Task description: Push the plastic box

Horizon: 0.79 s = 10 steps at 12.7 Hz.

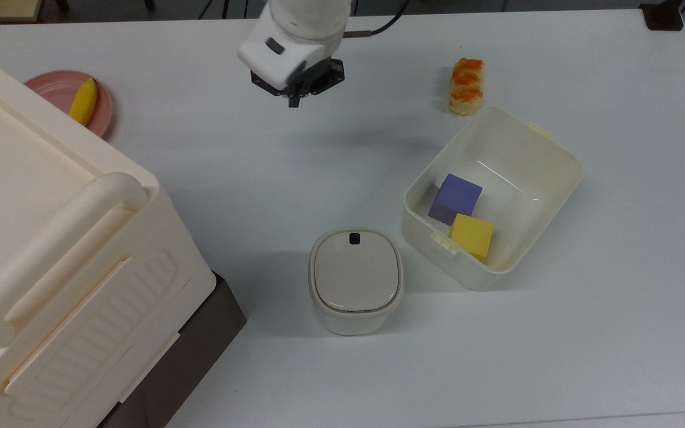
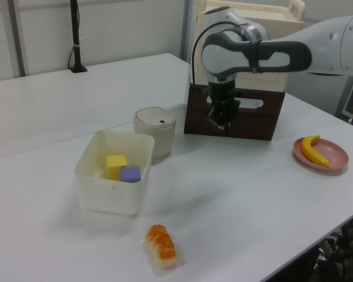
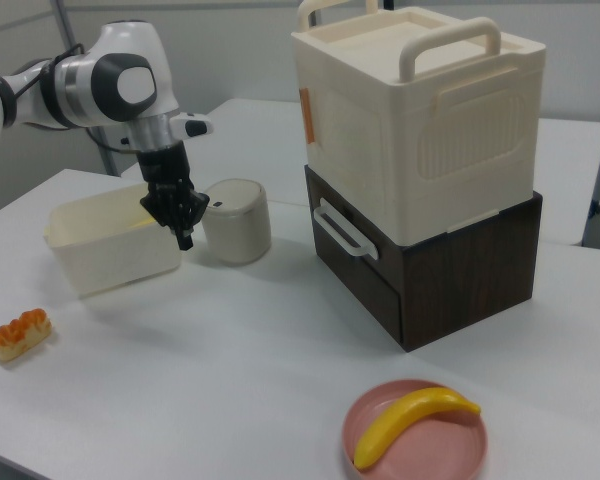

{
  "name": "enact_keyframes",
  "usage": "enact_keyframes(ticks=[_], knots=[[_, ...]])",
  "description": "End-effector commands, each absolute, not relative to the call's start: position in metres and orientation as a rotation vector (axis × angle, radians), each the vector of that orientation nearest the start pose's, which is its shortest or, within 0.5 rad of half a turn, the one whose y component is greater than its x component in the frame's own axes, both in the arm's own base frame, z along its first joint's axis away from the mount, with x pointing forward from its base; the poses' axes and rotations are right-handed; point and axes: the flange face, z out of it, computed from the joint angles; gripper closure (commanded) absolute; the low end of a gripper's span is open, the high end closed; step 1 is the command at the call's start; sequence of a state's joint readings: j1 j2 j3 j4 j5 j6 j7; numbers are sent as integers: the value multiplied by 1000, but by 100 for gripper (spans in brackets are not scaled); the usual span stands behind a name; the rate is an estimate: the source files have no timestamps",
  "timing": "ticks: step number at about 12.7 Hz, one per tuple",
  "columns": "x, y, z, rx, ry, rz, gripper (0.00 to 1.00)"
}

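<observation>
The plastic box [image 1: 421,233] is a cream-white open tub on the white table, right of centre in the top view, with a purple cube [image 1: 459,195] and a yellow cube [image 1: 472,235] inside. It sits low at the left view's left [image 2: 109,198] and at the right view's left [image 3: 115,262]. My gripper [image 1: 293,101] hangs above bare table, well to the top view's upper left of the box and touching nothing. Its fingers are shut and point down [image 2: 225,126] [image 3: 185,238].
A small lidded container [image 1: 354,279] with a black dot stands just left of the box in the top view. A sushi piece [image 1: 466,85] lies beyond the box. A pink plate [image 1: 51,89] holds a banana [image 1: 84,101]. A big cream case [image 1: 51,267] sits on a dark drawer unit.
</observation>
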State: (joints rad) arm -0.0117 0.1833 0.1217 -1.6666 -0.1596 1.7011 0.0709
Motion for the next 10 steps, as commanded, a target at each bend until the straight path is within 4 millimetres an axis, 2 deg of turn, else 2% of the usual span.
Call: enact_keyframes(ticks=[1,2,6,8,10], knots=[[592,42,500,-3253,133,54,50],[590,38,500,-3245,143,9,1],[590,22,515,-3166,227,-70,0],[585,23,523,-3146,182,-82,0],[585,23,522,-3140,173,-74,0]])
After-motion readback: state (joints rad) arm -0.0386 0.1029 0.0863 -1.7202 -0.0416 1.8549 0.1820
